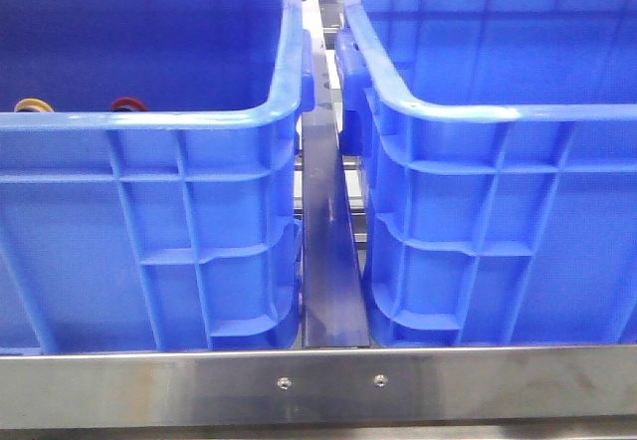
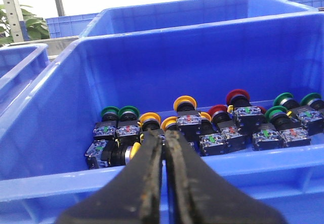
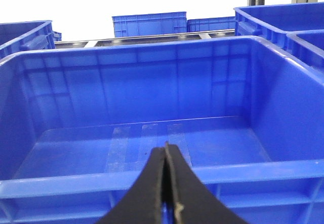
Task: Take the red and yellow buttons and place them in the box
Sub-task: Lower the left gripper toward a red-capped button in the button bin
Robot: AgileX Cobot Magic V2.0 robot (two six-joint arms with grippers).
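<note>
Blue ribbed box, thick-rimmed

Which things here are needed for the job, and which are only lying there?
Needed: red buttons, yellow buttons, the empty box to receive them, left pincer, right pincer.

Only there: green buttons, background crates.

Two crates stand side by side on the counter, a rail running between them: the left crate holds a row of push buttons along its floor, the box on the right holds nothing, and more crates stand behind.
</note>
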